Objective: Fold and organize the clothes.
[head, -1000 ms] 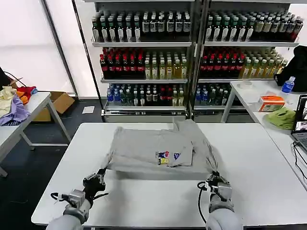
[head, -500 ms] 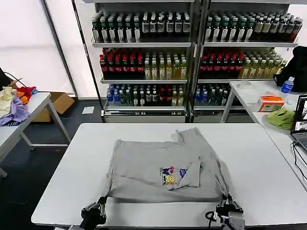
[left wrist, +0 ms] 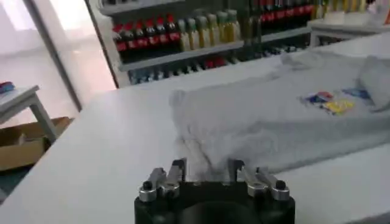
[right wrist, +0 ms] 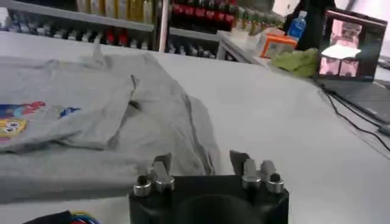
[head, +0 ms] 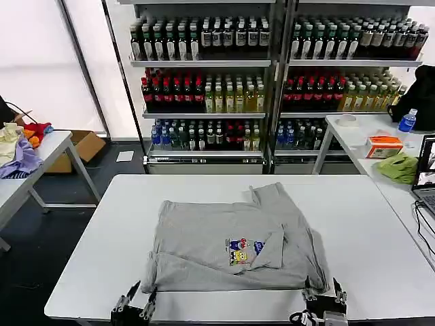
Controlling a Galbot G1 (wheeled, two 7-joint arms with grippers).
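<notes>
The white table (head: 367,251) has wide bare surface at the frame's left and right of the grey T-shirt (head: 224,248), and a strip above it. The shelves of bottles (head: 272,75) block the frame's top.

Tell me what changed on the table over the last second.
Both grippers dragged the grey T-shirt toward the table's near edge, then let go: the left gripper and right gripper now sit open just off its near corners. The shirt lies flatter. The shelves of bottles are unchanged.
</notes>
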